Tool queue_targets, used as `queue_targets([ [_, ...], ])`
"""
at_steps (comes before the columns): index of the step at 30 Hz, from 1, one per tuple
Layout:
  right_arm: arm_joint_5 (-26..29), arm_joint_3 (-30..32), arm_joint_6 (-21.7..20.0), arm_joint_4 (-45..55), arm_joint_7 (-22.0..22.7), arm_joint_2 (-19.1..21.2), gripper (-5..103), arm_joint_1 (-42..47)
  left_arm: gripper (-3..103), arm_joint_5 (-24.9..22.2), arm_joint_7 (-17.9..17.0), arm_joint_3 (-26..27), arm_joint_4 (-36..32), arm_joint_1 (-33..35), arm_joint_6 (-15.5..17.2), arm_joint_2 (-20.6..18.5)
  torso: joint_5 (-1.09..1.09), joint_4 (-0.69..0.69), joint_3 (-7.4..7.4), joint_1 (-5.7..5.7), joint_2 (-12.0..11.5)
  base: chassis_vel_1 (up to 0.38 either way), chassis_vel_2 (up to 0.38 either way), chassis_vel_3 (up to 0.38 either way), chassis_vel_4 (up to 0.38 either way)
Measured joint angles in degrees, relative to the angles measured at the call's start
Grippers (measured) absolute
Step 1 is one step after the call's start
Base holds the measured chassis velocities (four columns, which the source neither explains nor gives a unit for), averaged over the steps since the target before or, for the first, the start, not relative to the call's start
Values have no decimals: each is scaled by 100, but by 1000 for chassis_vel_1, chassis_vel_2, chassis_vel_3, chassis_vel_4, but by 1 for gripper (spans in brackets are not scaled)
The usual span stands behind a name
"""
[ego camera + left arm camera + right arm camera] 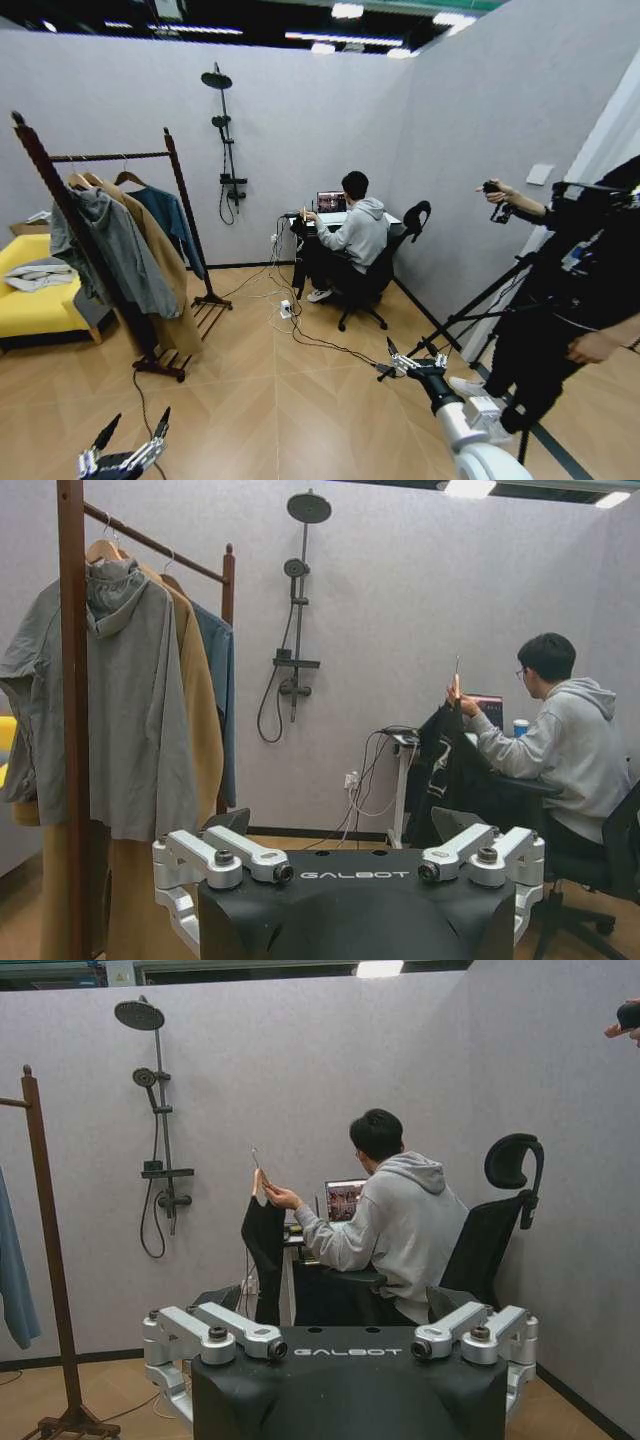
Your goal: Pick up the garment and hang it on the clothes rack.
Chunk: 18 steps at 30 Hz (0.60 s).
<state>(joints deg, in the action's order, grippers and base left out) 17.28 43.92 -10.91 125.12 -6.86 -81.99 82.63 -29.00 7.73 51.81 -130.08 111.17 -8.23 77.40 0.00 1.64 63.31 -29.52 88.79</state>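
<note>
Garment (265,1245) in person's hand (277,1196) — rack (120,250) apart.

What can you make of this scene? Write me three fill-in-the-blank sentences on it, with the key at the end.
1. The plain black short-sleeved T-shirt is held up by the seated person's ____.
2. The tall dark reddish-brown wooden clothes rack stands on the robot's ____ side.
3. The left gripper and the right gripper are both ____ and hold nothing.
Missing words: hand; left; open.
</note>
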Motion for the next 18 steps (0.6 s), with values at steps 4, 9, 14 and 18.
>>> queue_targets([
  [4,-95,6,-1,3,0,-2,100,-5,100,0,0,0,0,0,0,0,0,0,0,0,0,0,0,0,0],
  [9,-130,56,-68,25,11,-13,100,2,100,0,0,0,0,0,0,0,0,0,0,0,0,0,0,0,0],
  [14,-147,104,-25,-19,29,-29,100,-42,100,0,0,0,0,0,0,0,0,0,0,1,0,0,0,0,0],
  [18,-160,142,24,-5,25,-24,100,-29,100,0,0,0,0,0,0,0,0,0,-1,3,2,-51,34,26,-42],
])
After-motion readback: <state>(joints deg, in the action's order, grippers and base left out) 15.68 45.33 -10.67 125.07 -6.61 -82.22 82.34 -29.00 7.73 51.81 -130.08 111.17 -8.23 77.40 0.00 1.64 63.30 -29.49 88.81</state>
